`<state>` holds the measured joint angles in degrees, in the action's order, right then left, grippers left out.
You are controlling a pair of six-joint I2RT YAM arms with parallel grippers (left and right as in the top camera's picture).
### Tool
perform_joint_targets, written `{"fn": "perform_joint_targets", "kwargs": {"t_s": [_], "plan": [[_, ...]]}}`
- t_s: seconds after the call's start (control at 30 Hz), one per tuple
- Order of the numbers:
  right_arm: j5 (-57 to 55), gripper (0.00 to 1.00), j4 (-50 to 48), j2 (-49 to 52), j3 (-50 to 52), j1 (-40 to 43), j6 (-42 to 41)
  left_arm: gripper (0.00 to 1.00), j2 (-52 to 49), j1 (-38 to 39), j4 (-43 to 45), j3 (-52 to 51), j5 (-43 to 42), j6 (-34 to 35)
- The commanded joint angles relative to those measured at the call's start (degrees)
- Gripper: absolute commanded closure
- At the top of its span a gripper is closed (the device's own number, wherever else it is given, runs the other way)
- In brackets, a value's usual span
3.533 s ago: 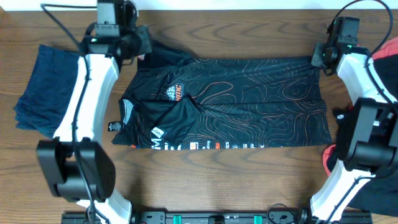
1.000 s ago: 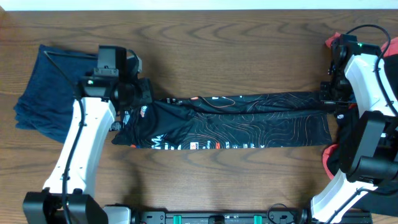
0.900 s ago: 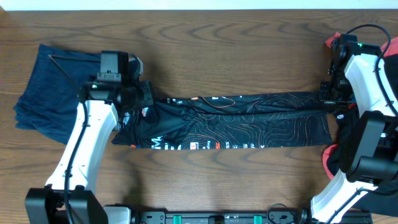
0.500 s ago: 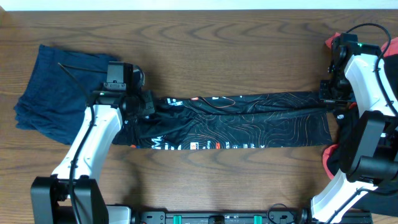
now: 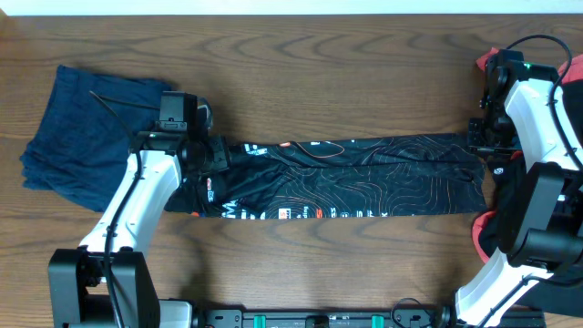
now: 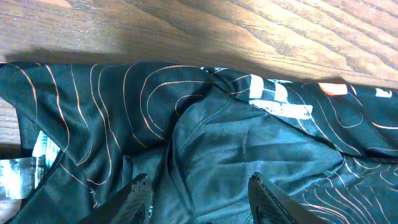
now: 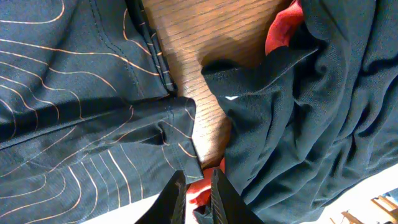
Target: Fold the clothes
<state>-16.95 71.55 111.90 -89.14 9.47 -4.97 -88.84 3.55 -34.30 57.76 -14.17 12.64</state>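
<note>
Beside the jersey lies navy cloth.

Fig.: surface – dark brown wooden table, pronounced grain | far edge – pale strip | near edge – black rail

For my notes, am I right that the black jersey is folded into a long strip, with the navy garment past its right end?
Not quite: the overhead view shows the navy garment past the left end of the black jersey, a long folded strip.
</note>
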Motion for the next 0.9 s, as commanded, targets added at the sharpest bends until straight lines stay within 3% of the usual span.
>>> {"fn": "perform_joint_targets", "kwargs": {"t_s": [0.0, 0.1, 0.47, 0.87], "plan": [[-0.85, 0.85, 0.07, -1.01, 0.13, 0.46, 0.37, 0.48, 0.2, 0.07, -0.76, -0.11, 0.68, 0.09], [-0.5, 0.84, 0.07, -0.98, 0.17, 0.66, 1.25, 0.48, 0.7, 0.07, -1.27, -0.11, 0.13, 0.09], [1.6, 0.62, -4.9, -0.98, 6.29, 1.03, 3.43, 0.48, 0.63, 0.17, -5.33, -0.17, 0.07, 0.09], [12.37, 0.53, -16.65, -0.98, 14.01, 6.6, 6.54, 0.48, 0.63, 0.17, -7.37, -0.22, 0.09, 0.04]]}}
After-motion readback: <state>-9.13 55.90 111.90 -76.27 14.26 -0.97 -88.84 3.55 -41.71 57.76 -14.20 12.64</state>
